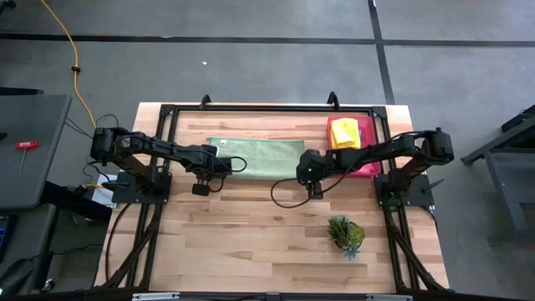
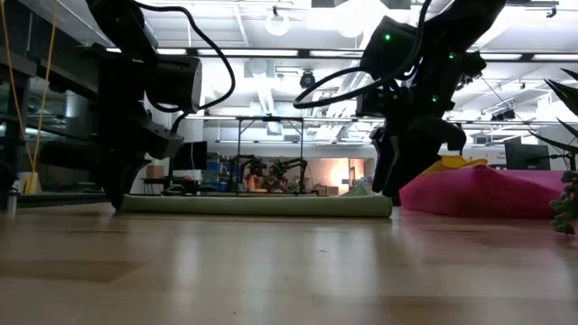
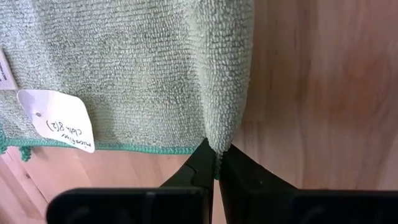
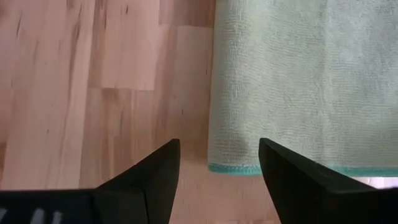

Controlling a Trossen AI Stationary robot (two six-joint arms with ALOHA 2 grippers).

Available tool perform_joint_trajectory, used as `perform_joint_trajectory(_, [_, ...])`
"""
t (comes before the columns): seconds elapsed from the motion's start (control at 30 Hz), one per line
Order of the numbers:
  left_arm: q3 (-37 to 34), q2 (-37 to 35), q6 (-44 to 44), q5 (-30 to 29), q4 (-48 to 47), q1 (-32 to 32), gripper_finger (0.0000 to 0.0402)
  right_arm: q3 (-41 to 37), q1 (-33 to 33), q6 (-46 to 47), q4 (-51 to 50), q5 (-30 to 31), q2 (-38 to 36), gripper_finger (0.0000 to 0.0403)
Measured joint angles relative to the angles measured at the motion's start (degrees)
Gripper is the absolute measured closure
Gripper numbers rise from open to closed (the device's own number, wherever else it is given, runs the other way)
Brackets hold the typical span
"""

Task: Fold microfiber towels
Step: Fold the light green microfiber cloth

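A pale green microfiber towel, folded into a long strip, lies flat across the far middle of the table, and a white tag is fixed near its hem. My left gripper is shut on the strip's near left corner. My right gripper stands open over the near right corner, its fingers pointing steeply down on either side of it; whether they touch it, I cannot tell. A yellow towel rests on the pink tray at the far right. My left gripper pinches the towel's corner between its two fingers, where the rounded side edge meets the green-stitched hem. The fingers come steeply from above. The cloth puckers into the pinch, and the rest of the strip lies flat on the table.
A small spiky green plant stands near the right front of the table. The black frame rail runs along the far edge. Bare wood lies between the towel and the near edge.
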Motion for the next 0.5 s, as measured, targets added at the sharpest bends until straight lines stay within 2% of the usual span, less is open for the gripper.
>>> perform_joint_trajectory(0.5, [0.00,0.00,-0.42,1.37,0.20,0.00,0.0401,0.00,1.14,-1.48,0.19,0.06,1.37,0.0192])
